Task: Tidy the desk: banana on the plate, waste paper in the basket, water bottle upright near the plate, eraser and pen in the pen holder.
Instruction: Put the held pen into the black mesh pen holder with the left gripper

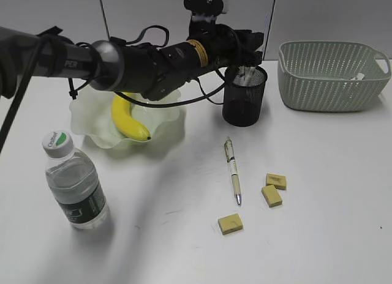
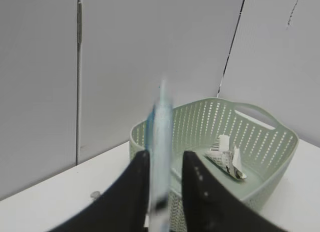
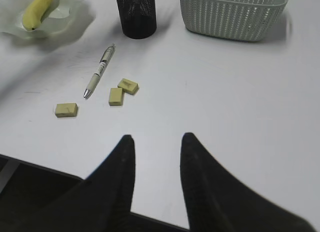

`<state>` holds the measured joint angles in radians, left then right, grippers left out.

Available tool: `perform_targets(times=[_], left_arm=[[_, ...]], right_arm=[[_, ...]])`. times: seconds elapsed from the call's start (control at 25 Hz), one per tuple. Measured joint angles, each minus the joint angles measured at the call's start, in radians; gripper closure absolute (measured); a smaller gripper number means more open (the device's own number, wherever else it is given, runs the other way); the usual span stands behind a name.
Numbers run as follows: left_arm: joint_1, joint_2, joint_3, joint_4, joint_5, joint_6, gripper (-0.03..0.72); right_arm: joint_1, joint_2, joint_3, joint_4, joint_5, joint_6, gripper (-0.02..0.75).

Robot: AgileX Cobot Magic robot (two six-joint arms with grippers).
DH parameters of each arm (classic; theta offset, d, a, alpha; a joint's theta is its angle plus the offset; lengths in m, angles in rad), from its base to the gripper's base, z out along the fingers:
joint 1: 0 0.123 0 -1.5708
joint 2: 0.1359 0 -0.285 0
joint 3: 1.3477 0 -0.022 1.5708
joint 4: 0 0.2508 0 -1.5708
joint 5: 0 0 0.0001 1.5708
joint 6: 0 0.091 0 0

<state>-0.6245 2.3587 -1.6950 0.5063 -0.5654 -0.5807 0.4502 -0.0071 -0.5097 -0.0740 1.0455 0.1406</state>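
My left gripper (image 1: pixel 247 56) hangs over the black mesh pen holder (image 1: pixel 245 103). In the left wrist view its jaws (image 2: pixel 166 154) stand slightly apart around a blurred light blue pen (image 2: pixel 161 122), with a small gap on the right side. A second pen (image 1: pixel 233 171) lies on the white desk (image 1: pixel 331 192) with three tan erasers (image 1: pixel 271 196) beside it. The banana (image 1: pixel 125 119) lies in the frosted green plate (image 1: pixel 168 131). The water bottle (image 1: pixel 73 186) stands upright at front left. The waste paper (image 2: pixel 227 159) lies in the green basket (image 1: pixel 331 76). My right gripper (image 3: pixel 156 139) is open and empty above the front of the desk.
The right wrist view shows the lying pen (image 3: pixel 100 72), the erasers (image 3: pixel 116 96), the pen holder (image 3: pixel 136 14) and the basket (image 3: pixel 230 14) ahead. My left arm and its cables stretch over the plate. Grey wall panels (image 2: pixel 120 67) stand behind the desk.
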Motion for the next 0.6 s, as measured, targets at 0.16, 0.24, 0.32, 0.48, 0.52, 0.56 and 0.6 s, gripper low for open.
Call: perform_targets(times=[0.16, 0.24, 0.32, 0.48, 0.52, 0.56, 0.6], left_arm=[[0.0, -0.007, -0.001, 0.018, 0.012, -0.029, 0.346], [0.0, -0.032, -0.001, 0.091, 0.062, -0.105, 0.333], [-0.007, -0.081, -0.001, 0.233, 0.169, -0.219, 0.341], [-0.068, -0.24, 0.0, 0.448, 0.593, -0.352, 0.415], [-0.084, -0.285, 0.004, 0.461, 0.711, -0.346, 0.432], [-0.1, -0.331, 0.015, 0.459, 0.81, -0.321, 0.447], [-0.111, -0.374, 0.039, 0.43, 0.871, -0.272, 0.456]], right_arm=[[0.0, 0.0, 0.0, 0.0, 0.0, 0.0, 0.48], [0.0, 0.0, 0.0, 0.0, 0.0, 0.0, 0.48], [0.0, 0.0, 0.0, 0.0, 0.0, 0.0, 0.481], [0.0, 0.0, 0.0, 0.0, 0.0, 0.0, 0.481], [0.0, 0.0, 0.0, 0.0, 0.0, 0.0, 0.481], [0.0, 0.0, 0.0, 0.0, 0.0, 0.0, 0.481], [0.0, 0.0, 0.0, 0.0, 0.0, 0.0, 0.481]])
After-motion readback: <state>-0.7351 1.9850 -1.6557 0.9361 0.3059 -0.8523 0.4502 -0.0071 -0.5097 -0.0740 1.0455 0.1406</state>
